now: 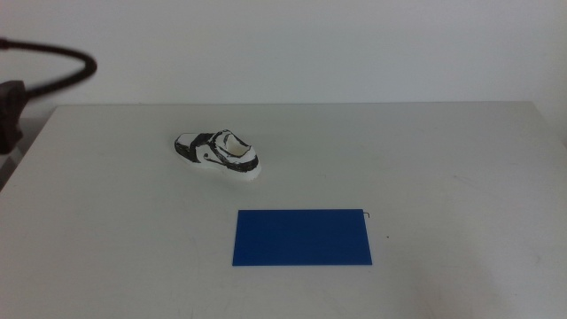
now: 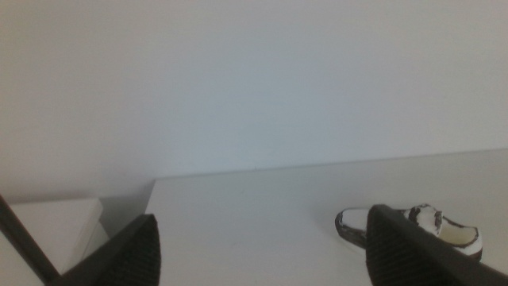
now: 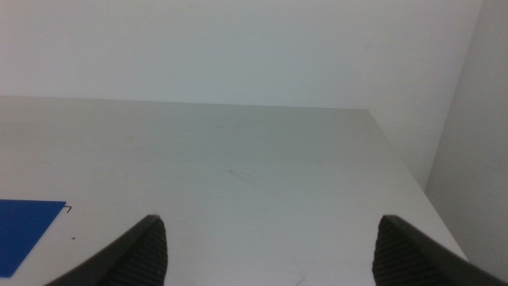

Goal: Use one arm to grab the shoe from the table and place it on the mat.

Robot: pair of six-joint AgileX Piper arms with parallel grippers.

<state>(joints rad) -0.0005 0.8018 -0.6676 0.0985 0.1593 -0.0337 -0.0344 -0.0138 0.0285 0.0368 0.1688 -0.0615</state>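
Note:
The shoe (image 1: 219, 155), a small white sneaker with black panels, lies on its sole on the table (image 1: 443, 159), left of centre and toward the back. The blue mat (image 1: 303, 237) lies flat nearer the front, right of the shoe and apart from it. My left gripper (image 2: 266, 214) is open and empty off the table's left side; in its wrist view the shoe (image 2: 456, 237) shows partly behind one jaw. My right gripper (image 3: 271, 219) is open and empty over the table's right part, with a corner of the mat (image 3: 24, 226) in its wrist view.
Part of the left arm (image 1: 9, 115) and its black cable (image 1: 62, 66) show at the left edge of the middle view. A white block (image 2: 55, 226) sits beside the table's left edge. A white wall stands behind the table.

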